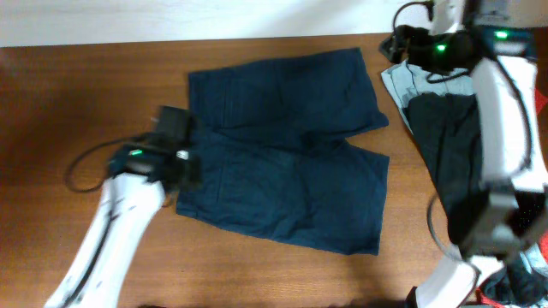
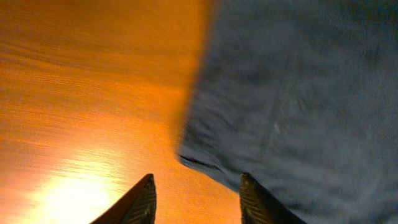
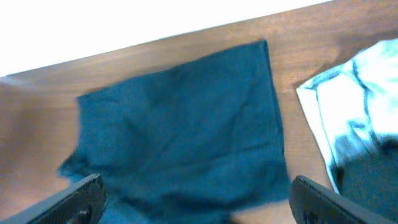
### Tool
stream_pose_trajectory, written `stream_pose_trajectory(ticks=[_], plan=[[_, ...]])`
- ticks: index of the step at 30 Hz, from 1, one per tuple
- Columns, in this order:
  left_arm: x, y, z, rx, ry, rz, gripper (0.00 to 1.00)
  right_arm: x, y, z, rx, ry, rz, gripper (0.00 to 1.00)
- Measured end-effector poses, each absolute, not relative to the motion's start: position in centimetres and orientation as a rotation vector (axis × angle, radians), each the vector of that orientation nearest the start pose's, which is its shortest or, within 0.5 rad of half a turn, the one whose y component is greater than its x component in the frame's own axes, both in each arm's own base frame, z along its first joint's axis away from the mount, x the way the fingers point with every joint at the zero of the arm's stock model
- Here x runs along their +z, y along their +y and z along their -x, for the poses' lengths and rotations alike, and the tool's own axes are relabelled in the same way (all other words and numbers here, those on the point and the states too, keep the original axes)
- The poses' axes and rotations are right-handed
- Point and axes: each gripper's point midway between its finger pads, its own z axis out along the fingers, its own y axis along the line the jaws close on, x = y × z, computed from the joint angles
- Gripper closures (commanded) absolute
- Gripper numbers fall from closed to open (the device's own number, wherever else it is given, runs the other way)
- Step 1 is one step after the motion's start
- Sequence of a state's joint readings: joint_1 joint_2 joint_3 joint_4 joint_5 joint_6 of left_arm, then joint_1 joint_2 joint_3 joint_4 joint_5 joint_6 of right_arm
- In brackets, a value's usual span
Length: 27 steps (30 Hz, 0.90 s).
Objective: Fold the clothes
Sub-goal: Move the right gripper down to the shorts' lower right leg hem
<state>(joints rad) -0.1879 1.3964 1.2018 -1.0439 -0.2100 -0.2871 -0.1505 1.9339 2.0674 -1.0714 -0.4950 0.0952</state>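
Wooden tabletop [image 1: 68, 85] is carrying flat shorts [image 1: 282, 154].
Left jaws (beside the cloth edge) and right jaws are hanging open.

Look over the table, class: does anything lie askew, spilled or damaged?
Nothing looks spilled or torn. The navy shorts lie flat but slightly tilted against the edge of the table, with the legs parted. At the right, a black garment and a pale blue garment sit in a loose heap rather than laid out.

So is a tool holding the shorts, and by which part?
Nothing is held: left tool and right tool are open; the shorts lie on the table.
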Motion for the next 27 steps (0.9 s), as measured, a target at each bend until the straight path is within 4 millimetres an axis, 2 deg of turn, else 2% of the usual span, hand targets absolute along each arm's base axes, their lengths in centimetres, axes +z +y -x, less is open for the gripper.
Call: stream_pose_trajectory(ticks=[3,4,6,7,9,12,13,16,17,19,24,27], plan=[[17.1,0.7,-30.3,0.178,2.714,0.319,0.55,29.8,1.4,-44.0,0.566,2.497,-0.118,0.04],[16.9,1.5,-30.2,0.169,2.721,0.362,0.54,30.2,1.6,-42.3,0.543,2.534,-0.129,0.04],[16.1,1.8,-30.2,0.139,2.740,0.394,0.53,29.6,1.8,-40.2,0.514,2.610,-0.148,0.04],[15.6,1.8,-30.3,0.124,2.746,0.402,0.48,28.9,1.9,-39.0,0.494,2.672,-0.159,0.04],[13.2,1.3,-30.0,0.074,2.803,0.409,0.42,26.9,2.4,-37.1,0.443,2.799,-0.160,0.03],[10.2,0.7,-29.2,0.035,2.887,0.418,0.40,23.6,3.8,-35.3,0.415,2.936,-0.119,0.02],[9.0,0.5,-28.7,0.028,2.924,0.424,0.38,21.9,4.7,-34.5,0.409,2.997,-0.088,0.01],[7.1,0.3,-28.1,0.021,2.970,0.455,0.36,18.5,6.4,-33.2,0.397,3.093,-0.015,0.00],[6.4,0.2,-27.8,0.020,2.990,0.464,0.32,16.5,7.3,-32.2,0.393,3.153,0.021,0.00],[5.3,0.2,-27.4,0.020,3.012,0.484,0.30,14.5,7.9,-30.8,0.386,3.220,0.053,0.00],[2.9,-0.1,-27.7,-0.002,3.014,0.498,0.30,11.4,7.9,-27.8,0.372,3.342,0.052,0.01],[1.4,-0.1,-27.7,-0.005,3.023,0.517,0.31,10.7,7.8,-27.0,0.369,3.375,0.045,0.01]])
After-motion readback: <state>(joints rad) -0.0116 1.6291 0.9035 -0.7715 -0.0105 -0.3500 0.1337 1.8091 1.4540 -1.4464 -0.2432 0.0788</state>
